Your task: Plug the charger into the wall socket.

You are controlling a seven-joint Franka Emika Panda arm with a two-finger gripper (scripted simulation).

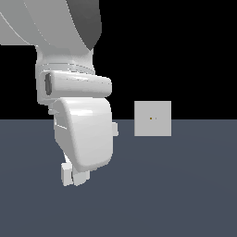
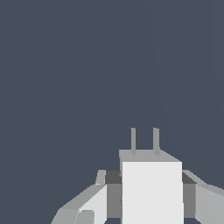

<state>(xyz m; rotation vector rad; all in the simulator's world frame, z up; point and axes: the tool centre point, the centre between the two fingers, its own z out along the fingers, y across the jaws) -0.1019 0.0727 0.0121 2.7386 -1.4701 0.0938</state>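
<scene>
My gripper (image 2: 151,197) is clamped on the charger (image 2: 152,192): in the wrist view the off-white block sits squarely between my two fingers (image 2: 89,205), each pressed against one of its sides, with its two short grey prongs (image 2: 144,141) sticking out past the fingertips toward the bare dark floor (image 2: 87,78). In the exterior view my hand hangs low over that floor, and the bulky white wrist housing covers most of what I hold (only a small pale piece shows under it, at the fingers (image 1: 69,175), and I cannot tell finger from block there). The wall socket (image 1: 152,118) stands upright well apart from my gripper, toward the exterior view's right and farther back, a flat light-grey square with a tiny orange dot at its centre
</scene>
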